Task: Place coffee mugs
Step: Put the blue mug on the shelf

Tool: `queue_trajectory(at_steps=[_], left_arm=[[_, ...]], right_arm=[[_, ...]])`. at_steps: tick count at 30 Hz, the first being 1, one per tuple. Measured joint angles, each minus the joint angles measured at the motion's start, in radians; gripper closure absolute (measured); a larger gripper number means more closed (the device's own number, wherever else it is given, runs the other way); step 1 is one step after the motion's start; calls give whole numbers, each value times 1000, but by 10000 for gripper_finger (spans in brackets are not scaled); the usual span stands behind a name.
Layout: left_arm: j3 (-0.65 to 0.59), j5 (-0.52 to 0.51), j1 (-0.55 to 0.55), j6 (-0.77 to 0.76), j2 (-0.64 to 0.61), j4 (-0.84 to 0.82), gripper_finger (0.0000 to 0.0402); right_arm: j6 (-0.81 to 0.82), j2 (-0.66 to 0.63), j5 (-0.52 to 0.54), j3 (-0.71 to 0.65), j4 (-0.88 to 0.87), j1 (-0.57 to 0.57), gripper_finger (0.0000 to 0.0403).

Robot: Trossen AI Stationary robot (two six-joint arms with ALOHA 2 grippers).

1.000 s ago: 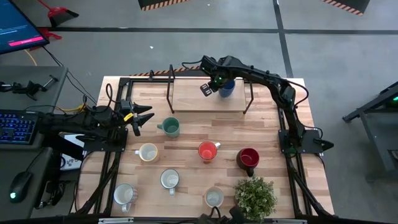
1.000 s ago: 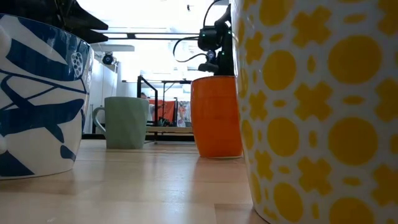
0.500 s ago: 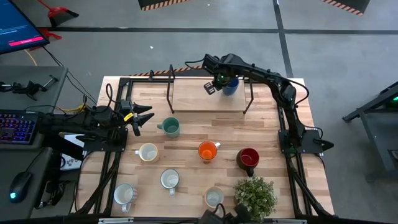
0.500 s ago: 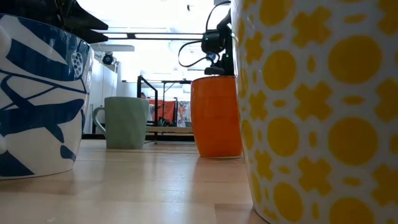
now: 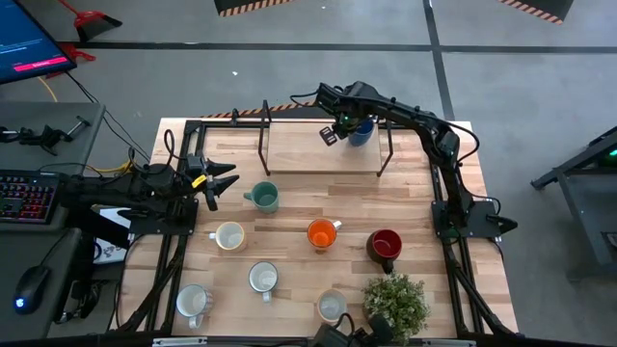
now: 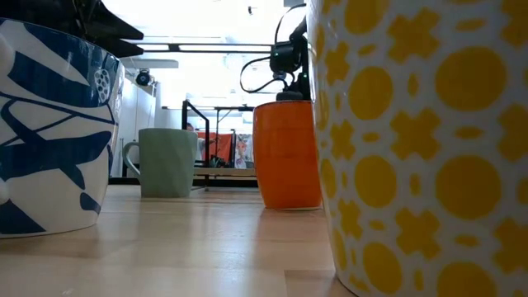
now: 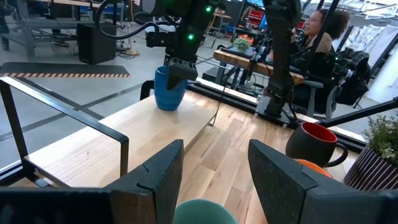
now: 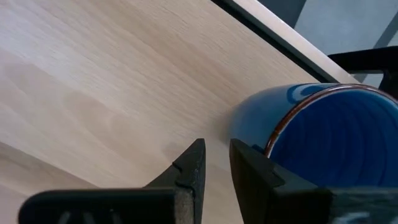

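Right claw point(image 5: 345, 126) touches blue mug's outside, handle hidden.

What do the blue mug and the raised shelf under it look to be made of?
Blue mug: likely glazed ceramic; its wall is smooth and glossy, with a thin brownish rim line in the right wrist view. Raised shelf: pale wood, matte, with visible grain, on dark, probably metal, legs.

A blue mug point(image 5: 361, 131) is showing at upper centre, a teal one point(image 5: 263, 198) at centre left, orange point(image 5: 322, 234) and dark red point(image 5: 385, 245) mid-frame, white mugs point(image 5: 229, 236) lower down, yellow circles patterning one mug point(image 6: 421, 140).
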Motion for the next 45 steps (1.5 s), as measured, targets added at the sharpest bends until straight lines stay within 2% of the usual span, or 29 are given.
queue_trajectory(at_steps=[33,45], left_arm=[[0,0,0,0,0,0,229],[0,0,0,0,0,0,229]], right_arm=[[28,0,47,0,-63,-28,340],[21,0,-5,0,-49,-13,340]])
